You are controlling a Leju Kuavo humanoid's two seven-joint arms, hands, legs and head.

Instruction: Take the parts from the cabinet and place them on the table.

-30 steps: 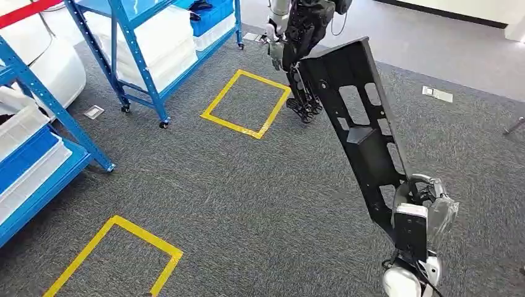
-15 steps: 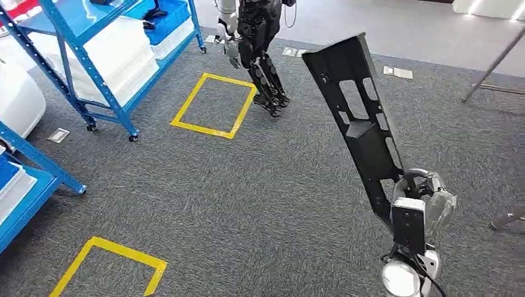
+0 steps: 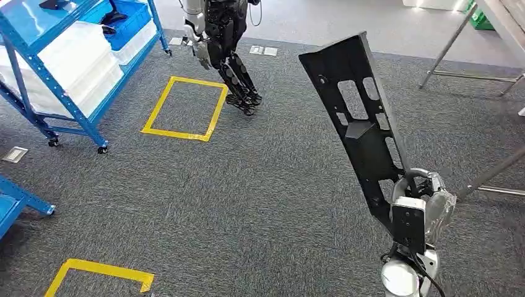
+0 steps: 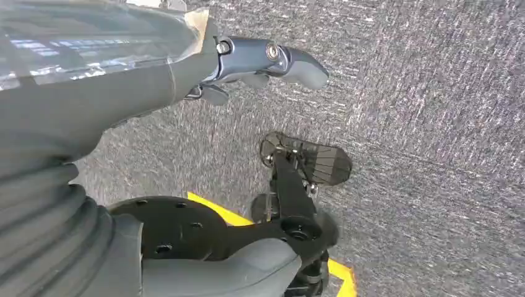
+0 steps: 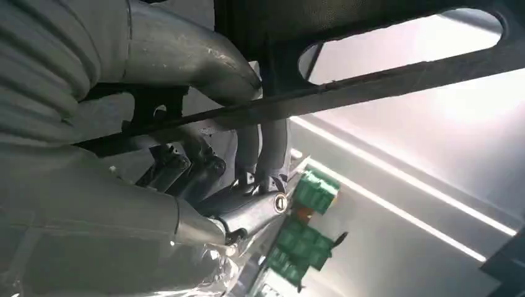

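Note:
A long black plastic part [image 3: 362,117] with several cut-outs stands tilted over the carpet, its top leaning away to the left. My right hand [image 3: 424,204] grips its lower end at the bottom right of the head view. The right wrist view shows that hand [image 5: 204,68] wrapped around a thin rim of the black part [image 5: 384,77]. My left hand [image 4: 247,62] hangs over the grey carpet with nothing in it, its thumb stretched out. Metal legs and an edge of a table [image 3: 455,40] show at the far right.
A blue shelving cabinet [image 3: 59,86] with white and blue bins stands at the far left. Another humanoid robot [image 3: 223,43] stands beyond a yellow tape square [image 3: 186,108]. A second tape square [image 3: 99,272] and a blue rack foot [image 3: 28,201] lie near left.
The whole picture has shifted left, so the camera has turned to the right. The table legs have come into view. The black part stays in my right hand at the same tilt.

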